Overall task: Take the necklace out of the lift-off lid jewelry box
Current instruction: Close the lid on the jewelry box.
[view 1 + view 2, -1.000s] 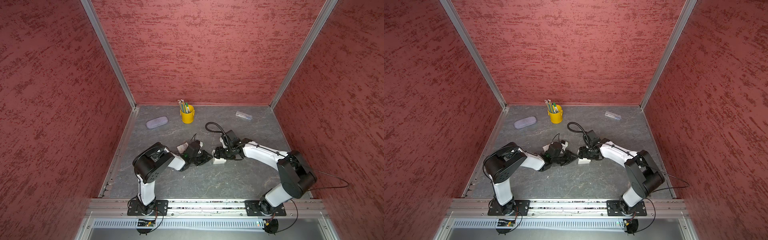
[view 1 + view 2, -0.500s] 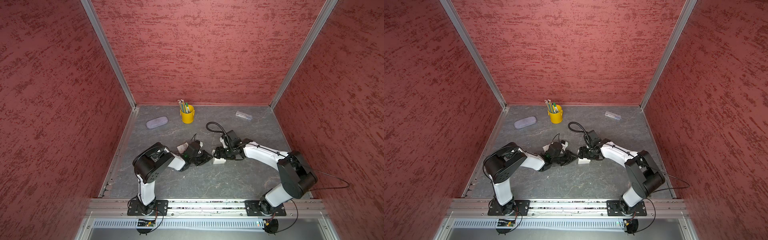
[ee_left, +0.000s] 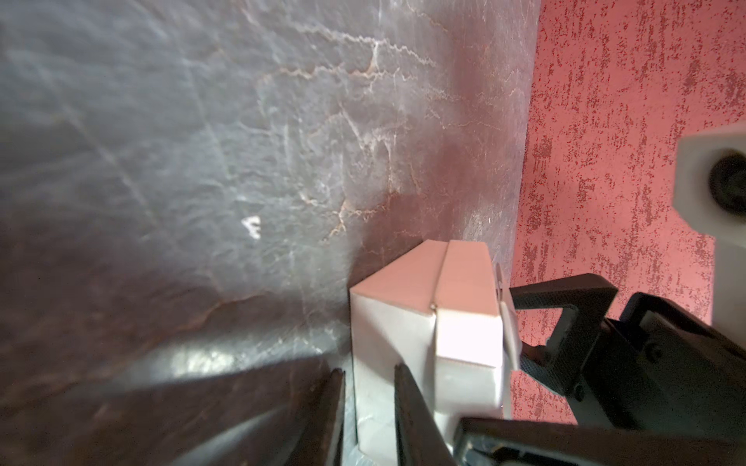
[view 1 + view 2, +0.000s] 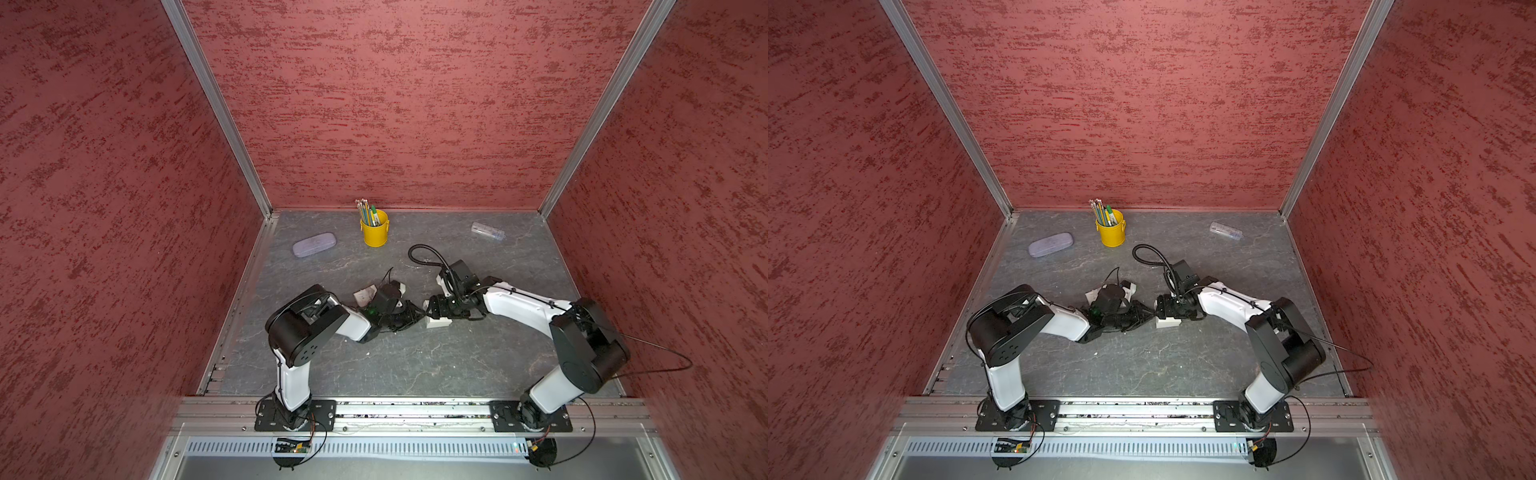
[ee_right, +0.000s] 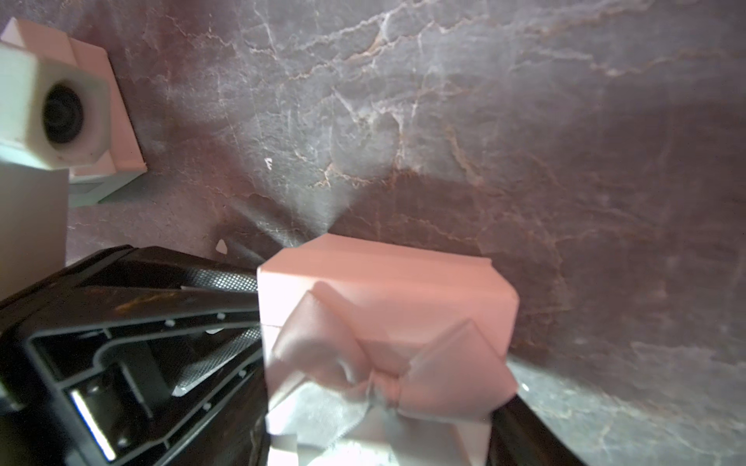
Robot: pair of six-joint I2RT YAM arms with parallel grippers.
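Jewelry box (image 4: 438, 321) lies on the table (image 4: 415, 365), on the robot's side of the yellow pencil cup (image 4: 375, 233) and a little toward the right arm from it; both arms meet at the box. Lid is on. Necklace not visible, presumably inside. Box stands upright on its base: in the left wrist view a seam crosses its side, and the lid (image 3: 468, 290) half, which carries the bow (image 5: 383, 375), is on top. Right gripper (image 3: 516, 326) stands wide, its fingers bracketing the lid end; this reads as a hold. Left gripper (image 3: 369, 387) is narrow, its tips nipping a corner of the base half. Step in hand, as I judge it: separate lid from base. To do it well, lift the right arm straight up, slowly and without twist, while the left pins the base to the table. The left's bite is small, so the base may drag along with the lid; if so, stop and regrip. The mouth will face up, so the base needs no turning before reaching in.
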